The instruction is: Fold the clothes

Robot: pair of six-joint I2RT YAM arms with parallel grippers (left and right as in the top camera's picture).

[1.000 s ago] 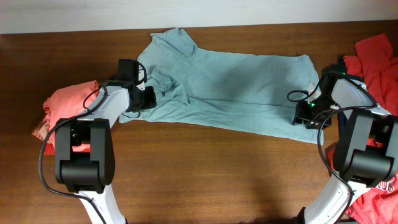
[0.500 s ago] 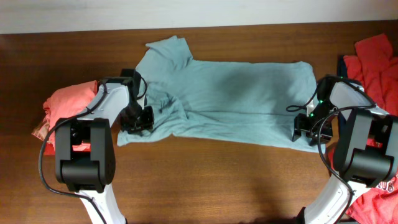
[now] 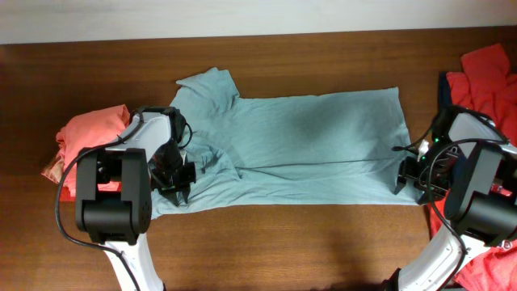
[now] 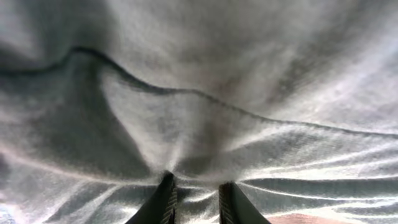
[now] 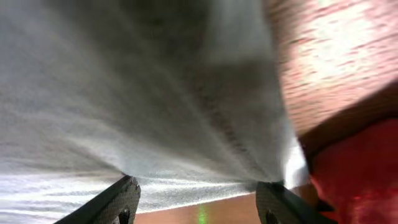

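The pale grey-blue T-shirt lies spread sideways across the brown table, collar end to the left and hem to the right. My left gripper is at its front left corner by the bunched sleeve. In the left wrist view the left gripper is part open on the shirt. My right gripper is at the shirt's front right hem corner. In the right wrist view the right gripper has its jaws wide apart, with the shirt stretched above them.
A coral-pink shirt is heaped at the left edge beside the left arm. Red clothes lie at the far right, and show in the right wrist view. A red shirt with white print is at the front right.
Both grippers moved toward the table's front, dragging the grey-blue shirt with them. The shirt has flattened out and its front edge now lies straighter.
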